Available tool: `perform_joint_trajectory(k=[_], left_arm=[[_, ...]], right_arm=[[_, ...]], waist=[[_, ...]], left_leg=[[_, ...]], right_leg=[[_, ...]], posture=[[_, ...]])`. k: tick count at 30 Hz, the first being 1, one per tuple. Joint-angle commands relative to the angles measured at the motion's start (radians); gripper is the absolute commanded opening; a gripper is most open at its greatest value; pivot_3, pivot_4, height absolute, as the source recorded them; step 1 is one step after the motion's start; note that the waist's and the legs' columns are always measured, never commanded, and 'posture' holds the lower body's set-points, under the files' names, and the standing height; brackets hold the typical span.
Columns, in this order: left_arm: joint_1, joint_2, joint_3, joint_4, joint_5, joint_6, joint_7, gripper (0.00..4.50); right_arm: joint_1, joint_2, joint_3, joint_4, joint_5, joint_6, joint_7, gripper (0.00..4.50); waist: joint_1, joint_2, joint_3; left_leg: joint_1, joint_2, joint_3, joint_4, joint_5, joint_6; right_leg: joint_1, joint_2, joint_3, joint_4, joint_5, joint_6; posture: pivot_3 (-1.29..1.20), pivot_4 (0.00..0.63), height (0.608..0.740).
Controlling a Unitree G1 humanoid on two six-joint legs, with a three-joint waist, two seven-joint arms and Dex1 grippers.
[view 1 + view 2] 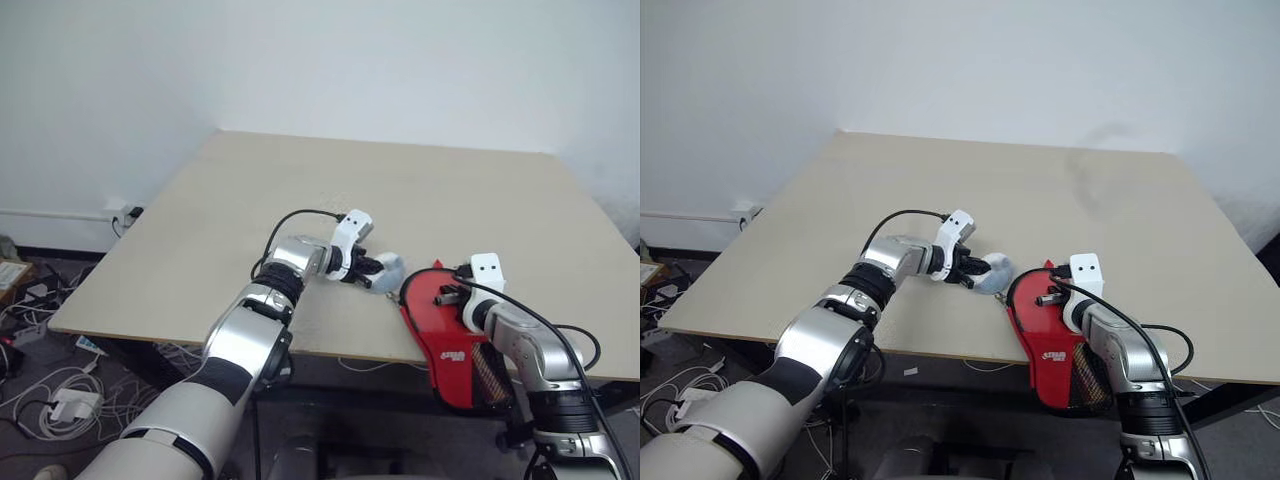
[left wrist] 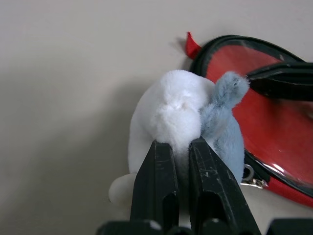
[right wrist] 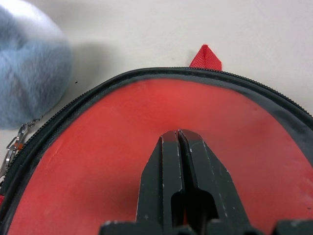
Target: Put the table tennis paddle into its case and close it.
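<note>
The red case (image 1: 440, 330) with black edging lies at the table's front edge, and its mesh handle part (image 1: 490, 375) hangs over that edge. Something brownish shows through the mesh; the paddle's face is hidden. My right gripper (image 3: 178, 134) is shut, its tips on the case's red top. Just left of the case sits a small white and blue plush lump (image 2: 176, 98), joined to the case's edge by a short chain (image 3: 14, 142). My left gripper (image 2: 178, 144) is shut on that plush lump.
The beige table (image 1: 400, 190) stretches far back to a white wall. A red fabric tab (image 3: 205, 58) sticks out from the case's far rim. Cables and a power strip (image 1: 60, 405) lie on the floor to the left, below the table.
</note>
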Motion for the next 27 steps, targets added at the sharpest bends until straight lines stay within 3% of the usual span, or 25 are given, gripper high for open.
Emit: perform_joint_trajectory(k=[1,20,27], left_arm=[[-0.058,-0.009,0.018,0.038,0.034,-0.063,0.042,0.00],[-0.234,-0.108,0.214,0.198,0.043,-0.273,0.353,0.00],[-0.238,-0.180,0.215,0.210,0.096,-0.326,0.406,0.00]], right_arm=[[0.046,0.022,0.057,0.058,-0.016,0.083,0.007,0.06],[0.167,0.053,0.072,-0.100,-0.030,0.154,0.000,0.06],[0.194,0.057,0.065,-0.146,-0.031,0.176,-0.012,0.06]], waist=[[0.000,0.000,0.000],[-0.001,-0.001,0.000],[0.001,-0.001,0.000]], left_leg=[[0.000,0.000,0.000,0.000,0.000,0.000],[0.000,0.002,0.000,0.001,-0.001,-0.001],[-0.001,0.002,0.000,0.002,-0.002,-0.001]], right_leg=[[0.000,0.000,0.000,0.000,0.000,0.000],[-0.001,0.002,0.000,0.000,0.000,0.000],[-0.001,0.001,0.000,0.000,0.000,0.000]], posture=[[0.00,0.000,0.715],[0.00,0.000,0.715],[0.00,0.000,0.715]])
